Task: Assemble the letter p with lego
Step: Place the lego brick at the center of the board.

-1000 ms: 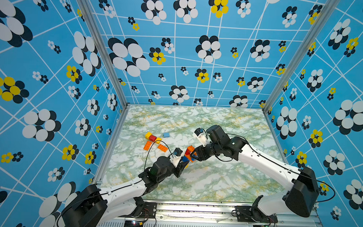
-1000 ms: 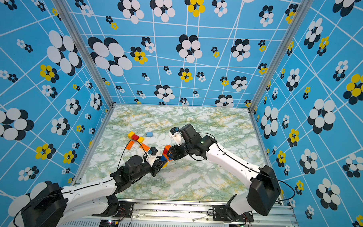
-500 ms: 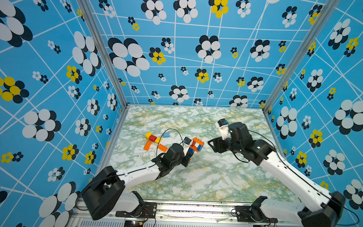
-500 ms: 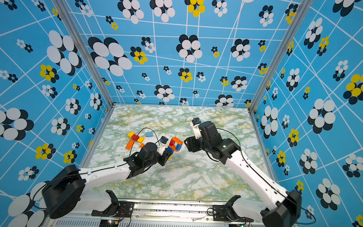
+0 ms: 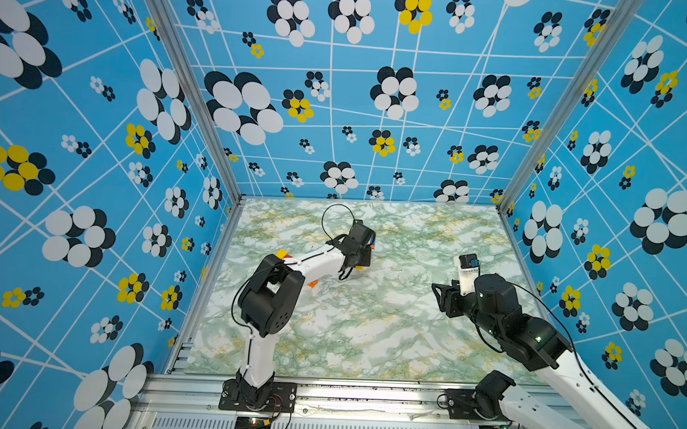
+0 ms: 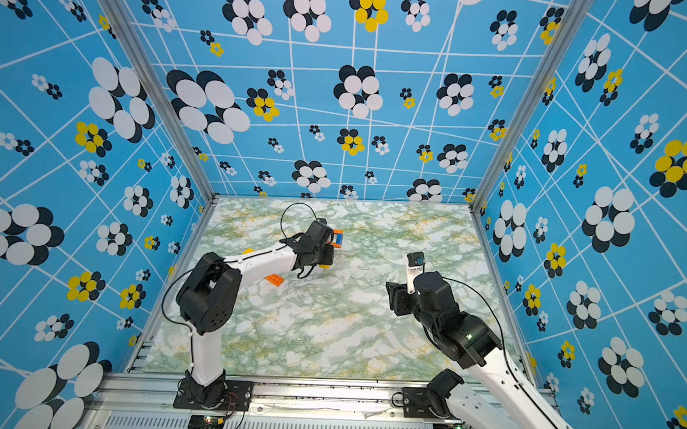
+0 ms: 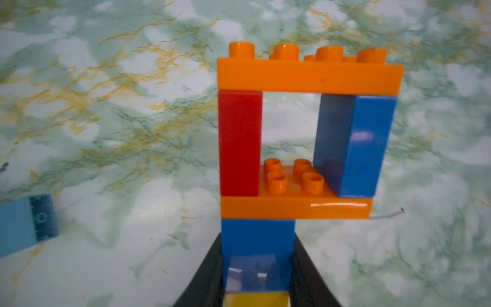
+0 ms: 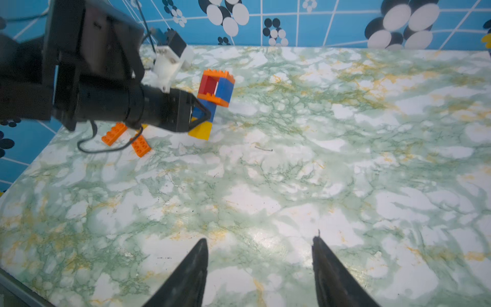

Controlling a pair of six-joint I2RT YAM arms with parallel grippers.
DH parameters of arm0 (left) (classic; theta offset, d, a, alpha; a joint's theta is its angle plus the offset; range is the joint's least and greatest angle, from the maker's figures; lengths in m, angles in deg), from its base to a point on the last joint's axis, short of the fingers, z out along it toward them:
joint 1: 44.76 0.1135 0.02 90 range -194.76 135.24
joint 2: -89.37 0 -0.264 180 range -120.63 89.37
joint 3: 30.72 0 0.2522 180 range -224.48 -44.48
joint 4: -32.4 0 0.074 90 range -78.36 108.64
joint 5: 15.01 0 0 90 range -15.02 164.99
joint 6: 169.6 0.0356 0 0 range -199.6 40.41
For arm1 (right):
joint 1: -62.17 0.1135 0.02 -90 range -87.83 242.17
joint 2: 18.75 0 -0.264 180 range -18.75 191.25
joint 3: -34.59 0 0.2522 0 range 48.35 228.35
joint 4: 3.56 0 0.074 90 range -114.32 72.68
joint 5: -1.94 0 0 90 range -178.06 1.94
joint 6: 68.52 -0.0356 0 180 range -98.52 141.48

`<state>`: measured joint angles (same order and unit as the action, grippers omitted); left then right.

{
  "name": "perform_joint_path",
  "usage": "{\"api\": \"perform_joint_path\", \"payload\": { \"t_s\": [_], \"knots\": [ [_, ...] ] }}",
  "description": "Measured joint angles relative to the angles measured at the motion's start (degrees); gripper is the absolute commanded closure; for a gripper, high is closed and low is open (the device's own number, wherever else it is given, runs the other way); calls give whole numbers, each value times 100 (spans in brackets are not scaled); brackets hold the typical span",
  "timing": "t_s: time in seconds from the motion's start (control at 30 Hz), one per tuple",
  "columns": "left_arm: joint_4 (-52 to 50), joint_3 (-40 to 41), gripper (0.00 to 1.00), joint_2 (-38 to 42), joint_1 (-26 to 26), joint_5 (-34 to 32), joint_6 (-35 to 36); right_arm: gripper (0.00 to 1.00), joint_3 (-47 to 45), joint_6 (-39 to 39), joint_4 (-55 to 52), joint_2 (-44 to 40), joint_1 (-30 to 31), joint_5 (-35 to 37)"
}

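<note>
The lego P-shaped assembly (image 7: 305, 133) is an orange plate on top, a red and a blue brick at the sides, an orange plate under them, and a blue stem with a yellow brick at its foot. My left gripper (image 7: 257, 268) is shut on the blue stem. In both top views the assembly (image 6: 338, 239) peeks out beyond the left gripper (image 5: 362, 257) mid-table. The right wrist view shows the assembly (image 8: 216, 90) tilted, its yellow foot near the table. My right gripper (image 8: 259, 265) is open and holds nothing, far right of the assembly (image 5: 441, 301).
Two loose orange bricks (image 8: 114, 133) (image 8: 140, 145) lie under the left forearm; one orange brick (image 6: 273, 279) shows in a top view. A pale blue brick (image 7: 26, 223) lies beside the assembly. Patterned blue walls enclose the marble table (image 5: 369, 334).
The right gripper has left the assembly and drawn back to the right. The left arm has carried the assembly further toward the back of the table.
</note>
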<state>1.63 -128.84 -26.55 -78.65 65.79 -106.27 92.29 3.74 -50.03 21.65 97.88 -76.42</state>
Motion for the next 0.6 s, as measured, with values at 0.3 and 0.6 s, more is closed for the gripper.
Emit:
{"api": "perform_joint_path", "payload": {
  "t_s": [0.3,0.6],
  "knots": [
    [-1665,-2221,72,-1298,295,-138,-212,37,-527,-264,-17,-439,0,-256],
    [-2774,-3467,68,-2168,378,-131,-181,36,-605,-262,33,-435,0,-369]
  ]
}}
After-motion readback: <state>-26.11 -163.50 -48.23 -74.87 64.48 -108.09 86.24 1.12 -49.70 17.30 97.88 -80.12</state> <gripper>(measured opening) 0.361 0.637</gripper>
